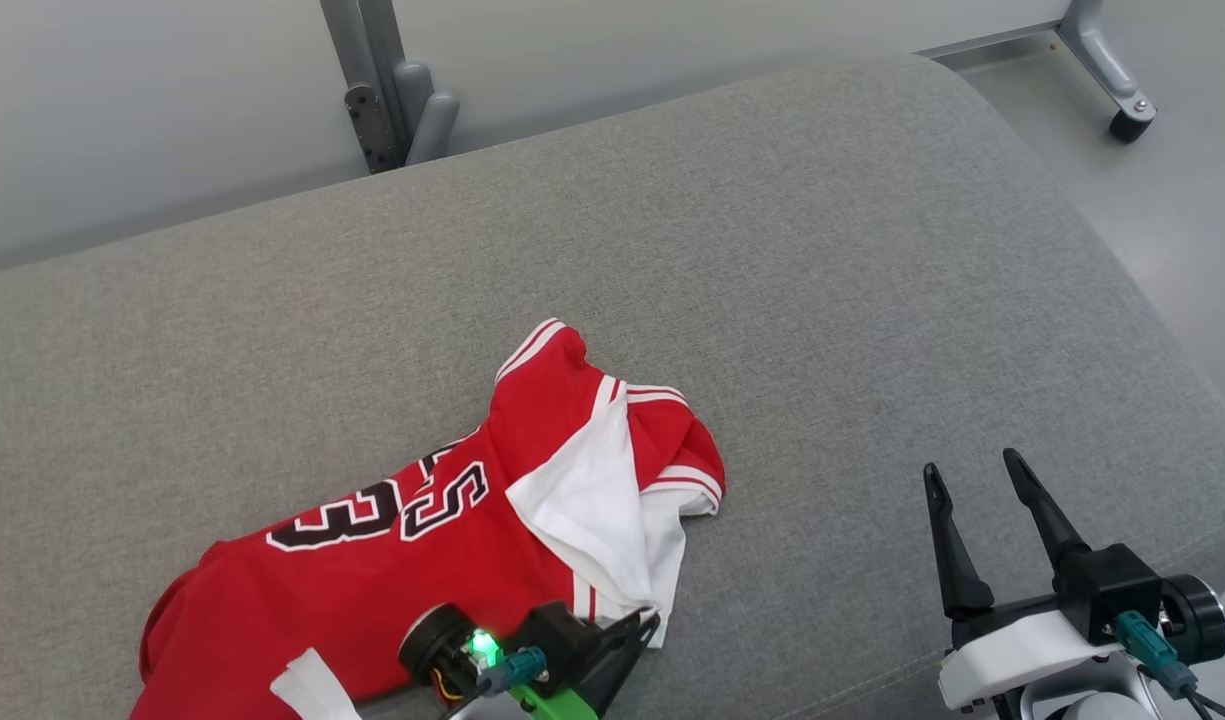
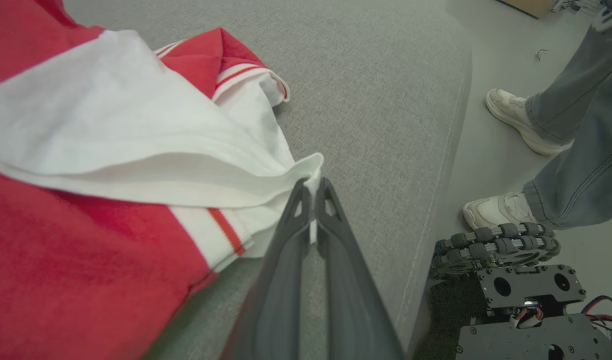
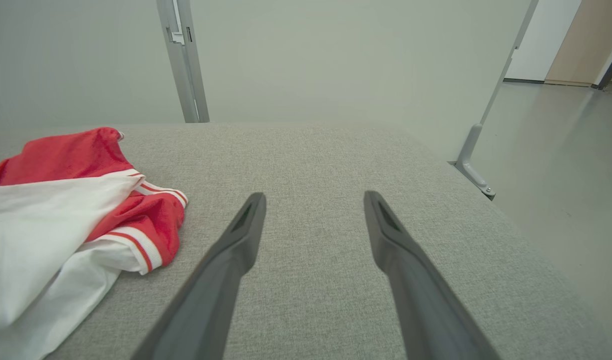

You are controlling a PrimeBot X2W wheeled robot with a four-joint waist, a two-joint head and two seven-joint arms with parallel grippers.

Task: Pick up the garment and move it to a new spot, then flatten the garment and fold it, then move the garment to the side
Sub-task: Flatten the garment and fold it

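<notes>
"Two pairs of jaws: how does each stand?"

"The left jaws are closed tight, their fingers pinching a corner of the white hem of the garment. The right jaws stand wide apart with nothing between them, fingers pointing out over bare fabric."

"Where does the garment lie?"

"On the grey cushion, toward its near left part. It is crumpled, red side up, with a white inner layer turned over it. A sleeve with red-and-white striped trim bunches at the end nearer the right jaws, apart from them."

"And around the cushion?"

"A grey metal post rises behind its far edge against a pale wall. A black castor stands on the grey floor at the far right. In the left wrist view, a person in jeans and white shoes stands beside the cushion, by the robot's wheeled base."

"Any writing?"

"Black characters edged in white run across the red. One reads 3, the next 5 or S, I cannot tell which; a fold hides the rest."
</notes>
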